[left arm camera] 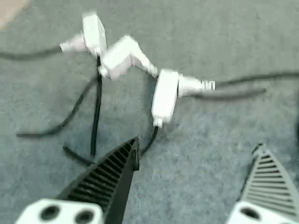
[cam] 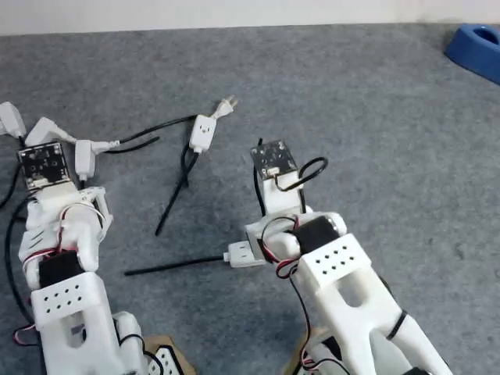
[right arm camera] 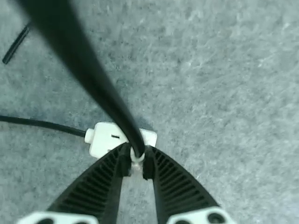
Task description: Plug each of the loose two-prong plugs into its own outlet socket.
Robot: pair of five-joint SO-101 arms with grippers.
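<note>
Grey carpet (cam: 391, 156), blue object (cam: 476, 47); left end effector (left arm camera: 197, 145) agape, right end effector (right arm camera: 136, 151) tight around plug (right arm camera: 136, 157).

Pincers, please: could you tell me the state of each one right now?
Left pincer: open, empty.
Right pincer: closed on a white plug.

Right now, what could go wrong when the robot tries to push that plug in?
The socket lies loose on the carpet, so it may slide away when the right hand pushes the plug down. The black cord crosses in front of the socket, so lining up could be hard. The open left hand hovers above crossing cables and might snag one.
</note>
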